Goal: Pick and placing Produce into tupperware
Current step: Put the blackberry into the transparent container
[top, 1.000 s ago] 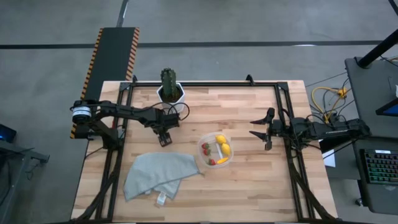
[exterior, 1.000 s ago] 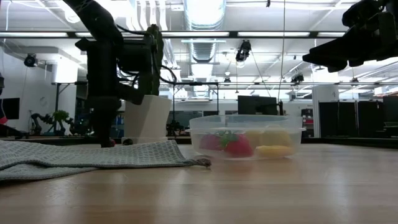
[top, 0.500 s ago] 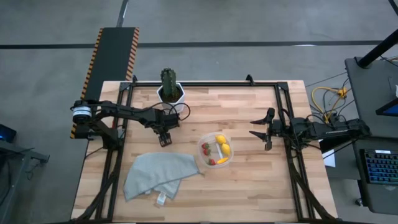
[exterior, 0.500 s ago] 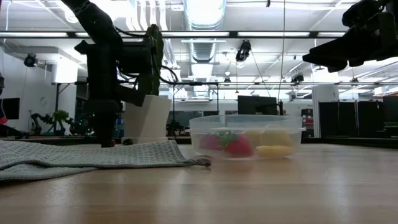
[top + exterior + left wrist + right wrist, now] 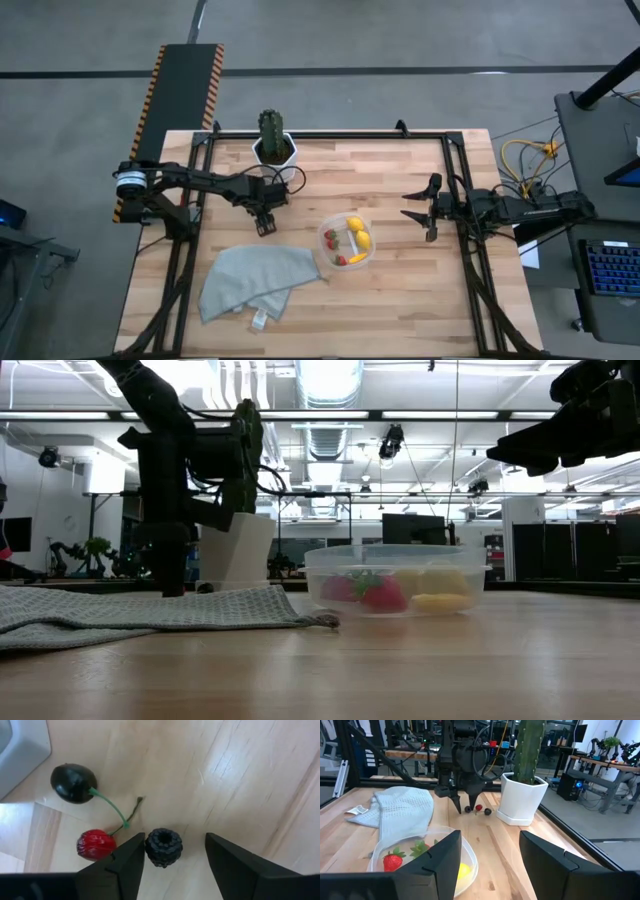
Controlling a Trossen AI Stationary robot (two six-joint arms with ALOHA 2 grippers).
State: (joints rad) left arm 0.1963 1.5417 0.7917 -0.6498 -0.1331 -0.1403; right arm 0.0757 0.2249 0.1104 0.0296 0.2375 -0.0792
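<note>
The left gripper (image 5: pixel 265 226) is lowered to the desk (image 5: pixel 400 290) between the white hexagonal cactus pot (image 5: pixel 273 150) and the grey cloth (image 5: pixel 255 280). In the left wrist view its jaws are seen parted around a blackberry (image 5: pixel 164 847); one finger (image 5: pixel 125 865) is just beside the berry, while a clear gap is left to the other, so the berry is not gripped. Just beside the blackberry a red cherry (image 5: pixel 96 844) is found, joined by a green stem to a dark cherry (image 5: pixel 73 783).

The clear tupperware (image 5: pixel 347 240) is placed near the middle of the desk, touching the cloth's corner. Lemons (image 5: pixel 355 223), strawberries (image 5: pixel 330 237) and an orange-yellow piece (image 5: pixel 357 258) are held inside it.

The right gripper (image 5: pixel 417 211) is kept raised above the desk's right side, well apart from the tub, with its jaws spread wide and nothing held.
</note>
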